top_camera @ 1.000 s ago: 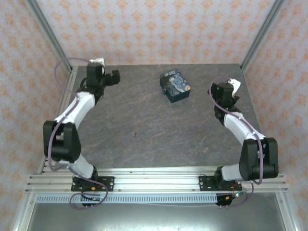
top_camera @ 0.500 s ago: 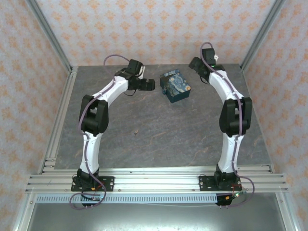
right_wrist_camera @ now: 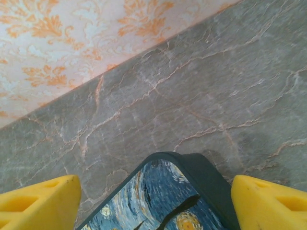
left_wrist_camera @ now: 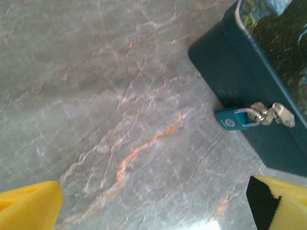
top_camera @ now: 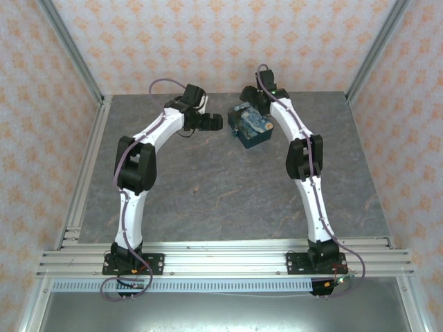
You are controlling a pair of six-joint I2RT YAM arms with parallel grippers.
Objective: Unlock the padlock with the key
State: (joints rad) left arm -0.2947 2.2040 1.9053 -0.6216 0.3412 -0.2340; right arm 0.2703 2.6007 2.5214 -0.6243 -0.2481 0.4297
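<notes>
Left wrist view: small teal padlock [left_wrist_camera: 234, 119] is seen hooked on hasp [left_wrist_camera: 276, 114] of blue painted tin [left_wrist_camera: 230, 62], body laid on table [left_wrist_camera: 96, 96] against tin wall. Left gripper [left_wrist_camera: 154, 191] is spread wide. Right wrist view: right gripper [right_wrist_camera: 156, 187] is spread too, tin's corner between fingers [right_wrist_camera: 38, 201], not touched. Top external view: grey veined table is enclosed by orange-patterned walls [top_camera: 208, 41].

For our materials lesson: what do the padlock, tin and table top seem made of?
Padlock: teal-coated body, bright silvery shackle, likely metal.
Tin: probably painted sheet metal, smooth sheen, rounded corner.
Table top: grey veined stone look, possibly laminate.
</notes>
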